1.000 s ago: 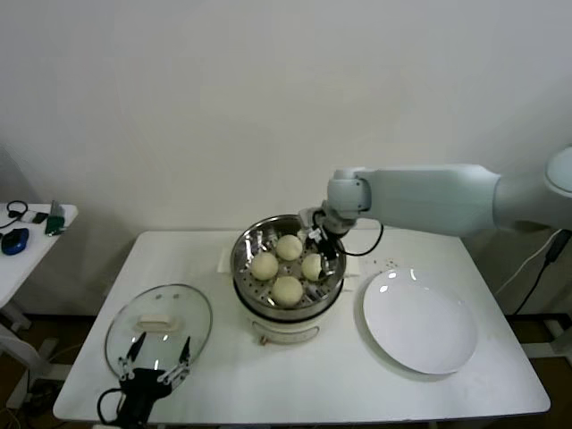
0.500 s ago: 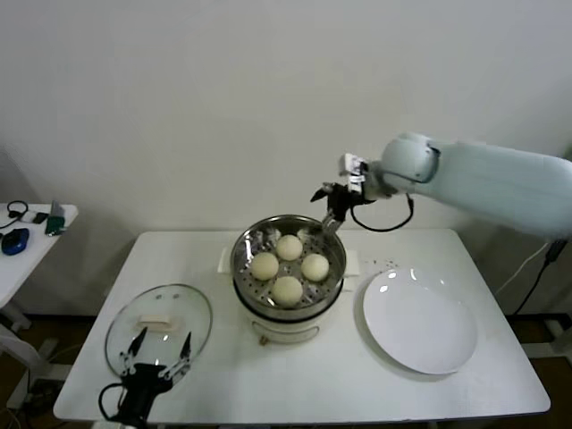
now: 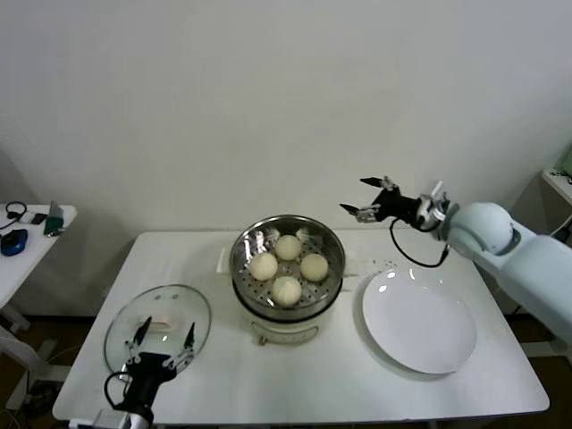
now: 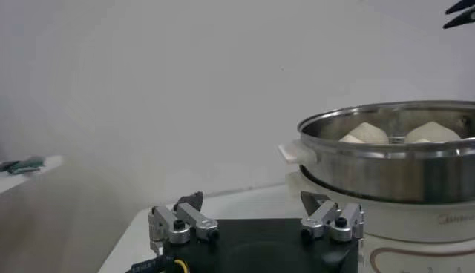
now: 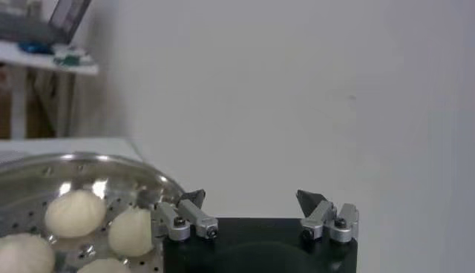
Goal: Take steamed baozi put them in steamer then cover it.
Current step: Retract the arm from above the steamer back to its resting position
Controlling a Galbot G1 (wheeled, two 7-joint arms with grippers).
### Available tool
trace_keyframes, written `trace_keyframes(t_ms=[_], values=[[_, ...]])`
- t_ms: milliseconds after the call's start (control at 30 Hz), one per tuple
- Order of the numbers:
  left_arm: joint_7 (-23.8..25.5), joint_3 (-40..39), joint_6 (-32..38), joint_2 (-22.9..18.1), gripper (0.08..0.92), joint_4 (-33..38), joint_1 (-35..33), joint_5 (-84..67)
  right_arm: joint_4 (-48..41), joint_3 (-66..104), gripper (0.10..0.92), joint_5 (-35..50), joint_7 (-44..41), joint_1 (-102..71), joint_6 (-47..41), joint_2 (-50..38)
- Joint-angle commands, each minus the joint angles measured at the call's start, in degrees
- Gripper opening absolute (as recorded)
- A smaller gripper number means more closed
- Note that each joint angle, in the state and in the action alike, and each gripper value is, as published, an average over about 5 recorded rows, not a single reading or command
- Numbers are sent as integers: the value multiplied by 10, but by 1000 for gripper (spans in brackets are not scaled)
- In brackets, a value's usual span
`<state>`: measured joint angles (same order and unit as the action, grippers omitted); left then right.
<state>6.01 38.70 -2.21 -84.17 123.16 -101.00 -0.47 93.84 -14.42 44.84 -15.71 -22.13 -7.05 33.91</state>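
My right claw (image 3: 370, 198) hangs in the air with its fingers spread and nothing between them, up beside the far right edge of the steamer (image 3: 288, 266) and clear of it. Below and to the left of that claw, all four steamed baozi (image 3: 287, 263) sit on the perforated tray inside the pot, close together, so I judge the loading part finished. Nearer to me on that side lies the white plate (image 3: 418, 322), bare.

My left claw (image 3: 163, 347) hovers well above the near left corner of the table (image 3: 304, 375), fingers spread and empty, over the near rim of the cover (image 3: 159, 326). The glass lid lies flat on the table beneath and beyond this claw, its cream handle (image 3: 154, 322) up, well apart from the steamer to its right. What remains, as I read it, is to take that handle, carry the cover across and set it on the pot's rim.

The table is white and plain, standing against a bare pale wall. Off to the left of my left claw stands a smaller side table (image 3: 27, 241) with a few small dark items on it that I cannot make out.
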Motion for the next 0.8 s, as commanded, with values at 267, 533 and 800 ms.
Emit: trace_keyframes(t_ms=[267,533,800], values=[[-86,-2,4,37,823,-8,11,142,60,604,823,-85,22,-753,239,239],[-225,32,40,94,823,-32,4,444,68,540,823,-116,46,-784,285,321],[-289,11,64,102,823,-186,37,673,56,483,823,-147,66,-794,296,351]])
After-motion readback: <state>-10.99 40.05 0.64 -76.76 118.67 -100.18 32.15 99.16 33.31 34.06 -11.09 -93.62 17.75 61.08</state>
